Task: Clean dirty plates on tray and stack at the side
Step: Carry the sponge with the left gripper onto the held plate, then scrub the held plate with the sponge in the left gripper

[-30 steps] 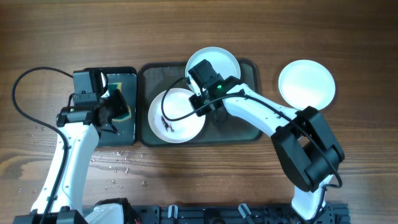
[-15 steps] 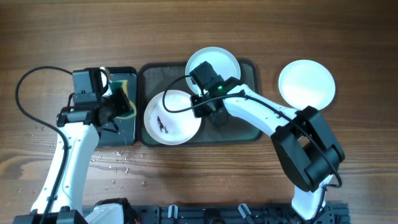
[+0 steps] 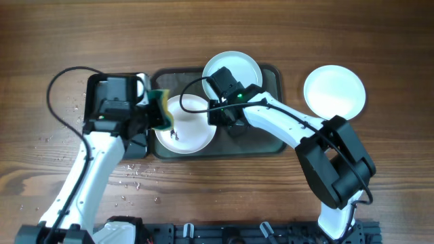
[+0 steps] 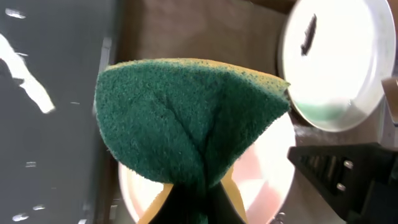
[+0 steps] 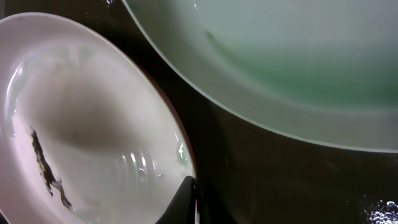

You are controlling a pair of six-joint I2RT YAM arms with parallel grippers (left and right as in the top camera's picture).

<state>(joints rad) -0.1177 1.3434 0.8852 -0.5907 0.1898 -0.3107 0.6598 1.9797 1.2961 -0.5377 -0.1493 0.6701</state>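
Observation:
A white dirty plate (image 3: 190, 129) with a dark smudge (image 5: 46, 168) lies on the left half of the dark grey-green tray (image 3: 271, 148). My right gripper (image 3: 218, 116) is shut on that plate's right rim; one dark finger (image 5: 185, 198) lies over the rim. A pale aqua plate (image 3: 234, 68) sits at the tray's back, and it also carries a smudge (image 4: 309, 34). My left gripper (image 3: 150, 112) is shut on a green and yellow sponge (image 4: 186, 118), which it holds over the white plate's left edge. Another white plate (image 3: 334, 90) rests on the table to the right of the tray.
A small glossy black tray (image 3: 135, 146) lies left of the big tray, mostly under my left arm. Water droplets (image 3: 129, 179) speckle the wood at the front left. A black cable (image 3: 64, 78) loops behind the left arm.
My left arm swung right from the black tray, carrying the sponge to the white plate. The right gripper shut on the plate's rim, and the plate shifted slightly left.

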